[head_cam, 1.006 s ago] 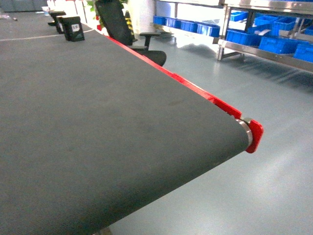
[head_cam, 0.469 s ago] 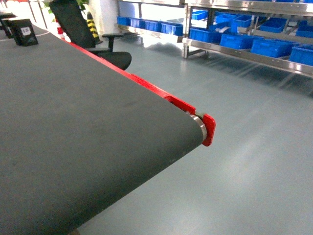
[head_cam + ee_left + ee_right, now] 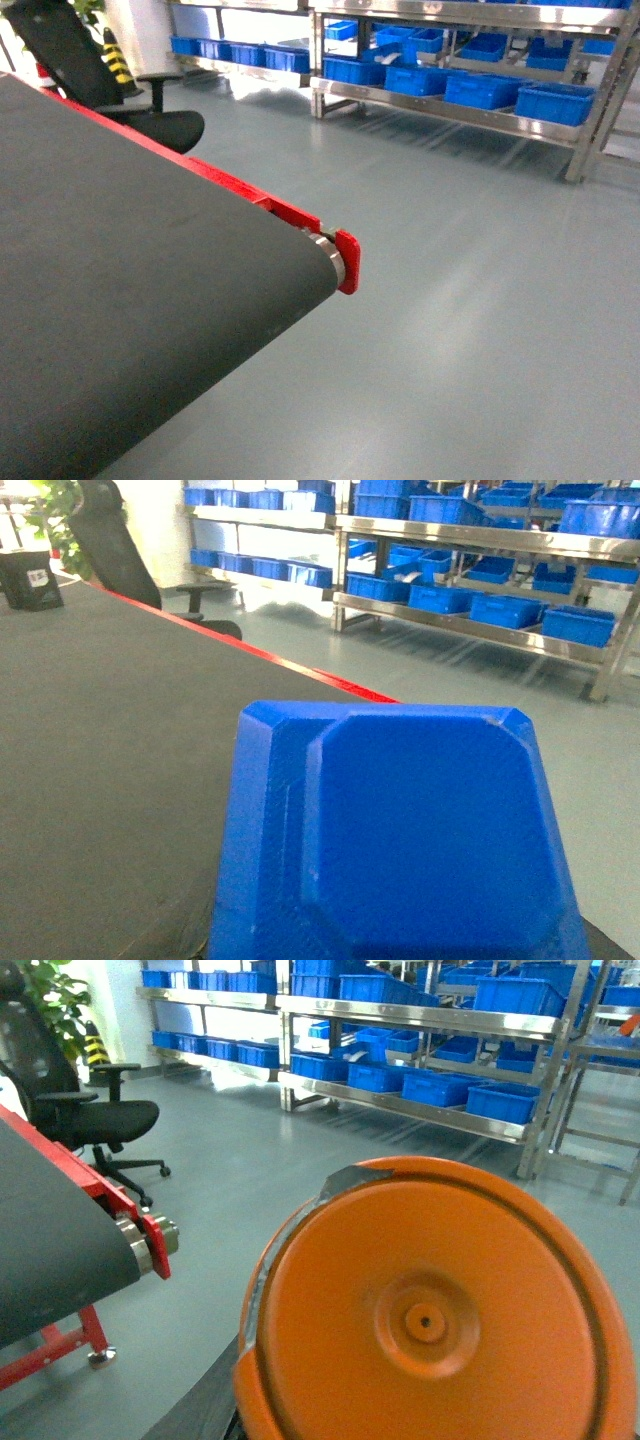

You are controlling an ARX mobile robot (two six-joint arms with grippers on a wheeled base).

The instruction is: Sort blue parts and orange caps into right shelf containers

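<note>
Across the head view, the conveyor belt [image 3: 130, 300] end roller has slid left since half a second ago, and the shelf [image 3: 470, 100] with its blue bins [image 3: 553, 102] now sits more central. Our left wrist view is filled by a blue part [image 3: 400, 840], our right by an orange cap [image 3: 440, 1310]; we can't tell either gripper's finger state, as no fingers show.

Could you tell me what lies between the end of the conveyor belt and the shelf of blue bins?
Only bare grey floor separates the conveyor belt from the shelf of blue bins, clearest in the head view.
</note>
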